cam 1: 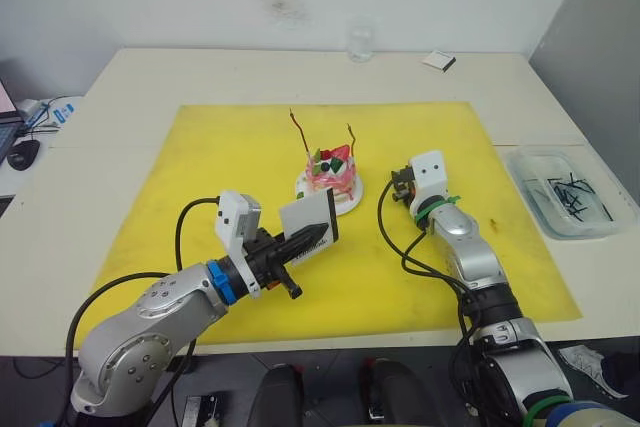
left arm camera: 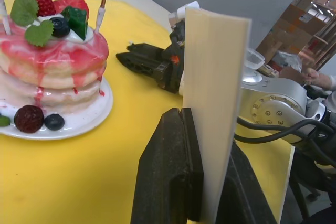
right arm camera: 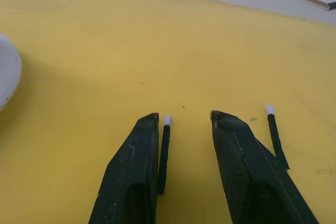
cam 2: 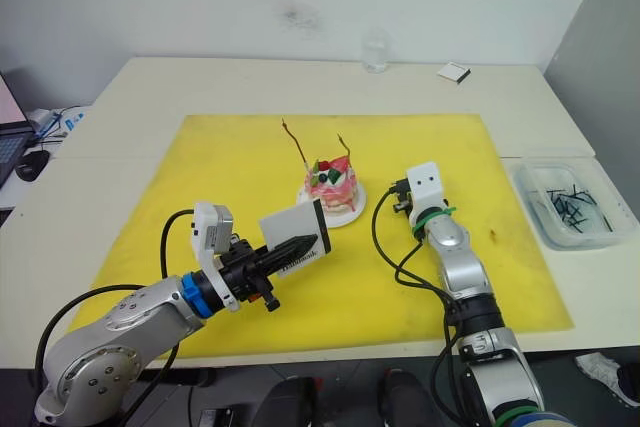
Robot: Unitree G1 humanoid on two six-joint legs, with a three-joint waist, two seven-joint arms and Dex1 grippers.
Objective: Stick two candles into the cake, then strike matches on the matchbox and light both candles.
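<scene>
The pink layered cake (cam 1: 333,175) sits on its white plate (cam 1: 352,203) in the middle of the yellow mat. Two thin wavy candles (cam 1: 299,132) (cam 1: 351,139) stand stuck in its top. My left gripper (cam 1: 318,235) is shut on the flat white matchbox (cam 1: 305,219), holding it on edge just in front of the cake. My right gripper (right arm camera: 184,116) is open, low over the mat to the right of the cake. One dark match (right arm camera: 164,148) with a white tip lies along the inner side of one finger, and another match (right arm camera: 275,137) lies outside the other finger.
A clear plastic bin (cam 1: 565,192) with several dark matches stands off the mat at the right. A glass (cam 1: 360,42) and a small white-and-dark box (cam 1: 438,61) sit at the table's back edge. A mouse (cam 1: 22,154) lies far left.
</scene>
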